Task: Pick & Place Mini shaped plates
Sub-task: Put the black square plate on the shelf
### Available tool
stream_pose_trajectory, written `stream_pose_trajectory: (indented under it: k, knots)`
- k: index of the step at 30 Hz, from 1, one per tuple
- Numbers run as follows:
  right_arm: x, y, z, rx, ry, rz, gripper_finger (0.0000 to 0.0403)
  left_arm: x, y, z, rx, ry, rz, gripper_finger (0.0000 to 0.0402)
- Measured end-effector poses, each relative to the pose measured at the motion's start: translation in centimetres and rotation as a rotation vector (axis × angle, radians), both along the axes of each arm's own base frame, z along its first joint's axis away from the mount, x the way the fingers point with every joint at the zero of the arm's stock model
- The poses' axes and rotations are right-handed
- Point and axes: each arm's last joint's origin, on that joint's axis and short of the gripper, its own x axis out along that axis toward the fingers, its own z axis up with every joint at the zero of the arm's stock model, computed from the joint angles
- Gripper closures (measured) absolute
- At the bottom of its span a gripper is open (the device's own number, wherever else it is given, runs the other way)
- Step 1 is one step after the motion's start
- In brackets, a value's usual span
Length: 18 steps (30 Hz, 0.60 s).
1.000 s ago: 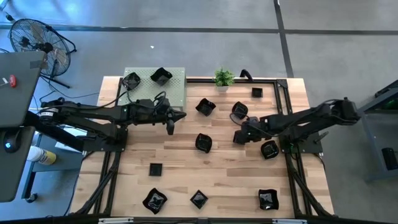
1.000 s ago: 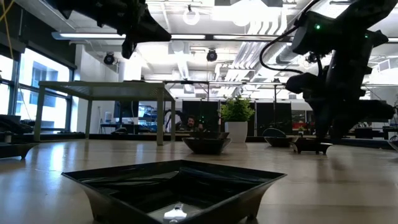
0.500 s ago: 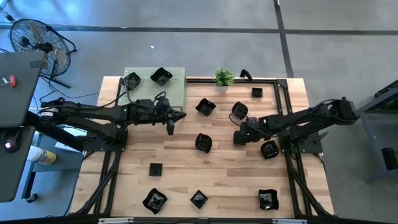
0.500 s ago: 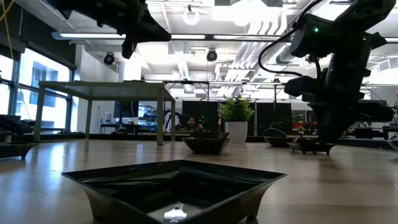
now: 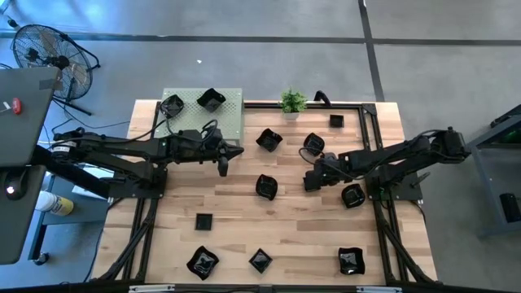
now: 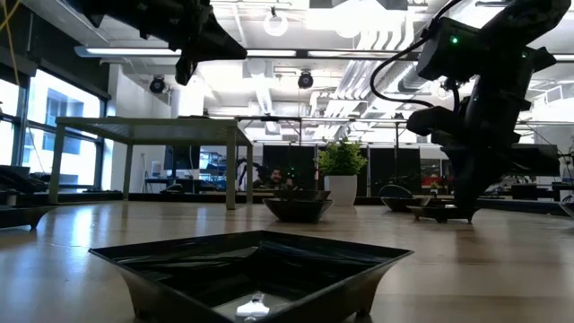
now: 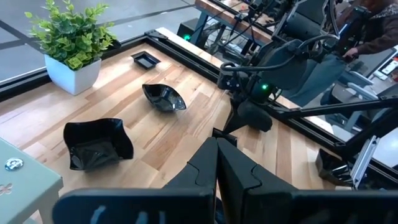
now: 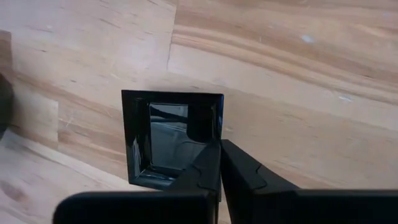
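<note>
The mini shaped plates are small glossy black dishes scattered over the wooden table (image 5: 236,212). My right gripper (image 8: 219,163) is at the table's right middle (image 5: 312,181), shut on a small square plate (image 8: 171,140), which also shows in the low view (image 6: 439,213). My left gripper (image 5: 225,167) is shut with nothing in it and hangs well above the table's left middle; its closed fingers (image 7: 205,168) point toward the right arm. My right gripper pinches one side's rim (image 8: 217,124) of the square plate, one finger inside the dish and one outside it. The fingers come from above, slanting steeply down. The plate lies flat with its bottom on the table.
Two plates (image 5: 172,106) (image 5: 211,100) lie on a green raised stand at the far left. Other plates lie close by (image 5: 313,145) (image 5: 352,196) (image 5: 266,187) and along the near edge (image 5: 202,262) (image 5: 351,261). A potted plant (image 5: 292,102) stands at the far edge.
My right gripper has stayed over the square plate and has shut on its rim; in the low view the fingers stand narrower than a second ago. The plate remains on the table.
</note>
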Motion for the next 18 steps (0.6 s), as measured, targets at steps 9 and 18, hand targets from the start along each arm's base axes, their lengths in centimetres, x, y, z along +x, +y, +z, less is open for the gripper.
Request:
stream_pose_trajectory:
  k: [9, 18]
  knots:
    - [0.08, 0.10, 0.03, 0.029, -0.009, 0.019, 0.0393, 0.00, 0.00, 0.00, -0.005, -0.001, 0.001, 0.0401]
    - [0.18, 0.06, 0.07, 0.012, -0.020, 0.022, 0.0327, 0.00, 0.00, 0.01, -0.005, -0.002, 0.002, 0.0401]
